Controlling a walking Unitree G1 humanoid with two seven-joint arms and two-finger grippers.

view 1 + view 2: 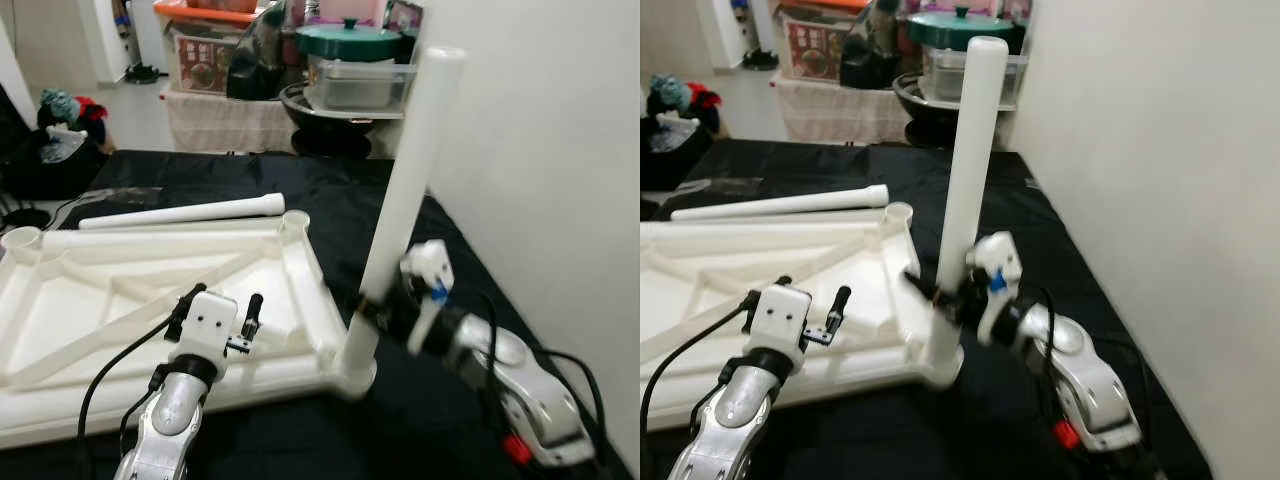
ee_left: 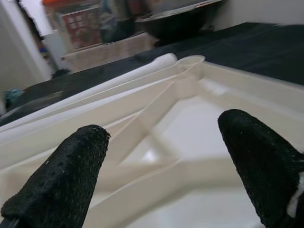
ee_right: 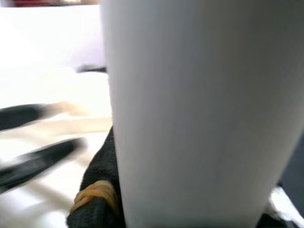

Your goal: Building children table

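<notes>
Gripping upright table leg (image 1: 405, 190) in tabletop (image 1: 120, 300) corner socket, right gripper (image 1: 385, 312) clenched, near wall (image 1: 540, 150)
Hovered over tabletop, left gripper (image 1: 222, 310) fingers spread, free

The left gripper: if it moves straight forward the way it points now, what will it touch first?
Probably the white table top: the open left gripper points level across its ribbed underside, likely the diagonal rib. Depth is unclear.

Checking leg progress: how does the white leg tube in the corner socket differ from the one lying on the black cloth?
The white plastic leg tube in the corner socket stands near-upright, leaning slightly; the white plastic leg tube on the black cloth lies flat. The standing one is seated in the white tabletop frame and gripped by the right end effector; the lying one is loose and ungripped. Both look alike.
</notes>
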